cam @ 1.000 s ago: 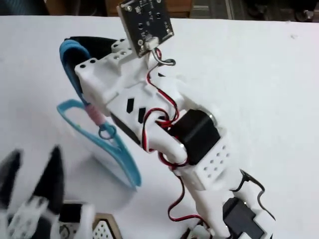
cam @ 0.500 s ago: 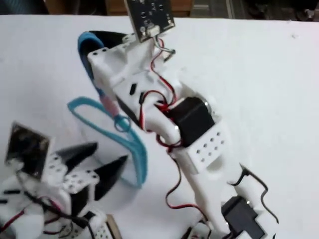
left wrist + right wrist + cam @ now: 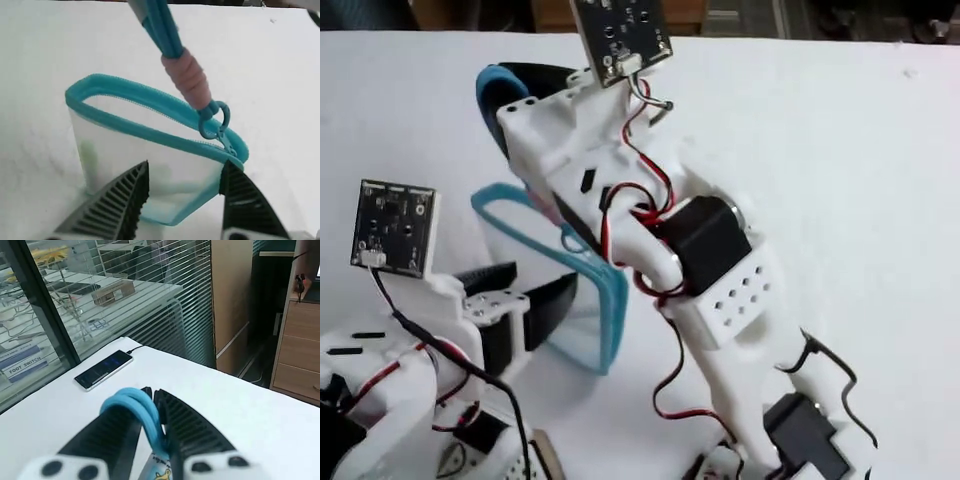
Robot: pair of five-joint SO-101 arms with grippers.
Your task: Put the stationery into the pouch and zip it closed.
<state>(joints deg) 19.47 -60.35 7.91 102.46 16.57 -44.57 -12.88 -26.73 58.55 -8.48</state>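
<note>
clamping the blue strap [image 3: 126,402] is the right pincer [image 3: 152,395]; the left pincer [image 3: 184,172] gapes beside the pouch [image 3: 120,155].

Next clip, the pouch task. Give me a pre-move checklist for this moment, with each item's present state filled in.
1. The right gripper is shut on the blue strap: ok.
2. The left gripper is open, both fingers in front of the pouch: ok.
3. The mouth of the pouch is zipped: not ok, it gapes open.
4. The stationery is inside the pouch: cannot tell.
5. The zipper pull is unobstructed at one end of the mouth: ok.
</note>
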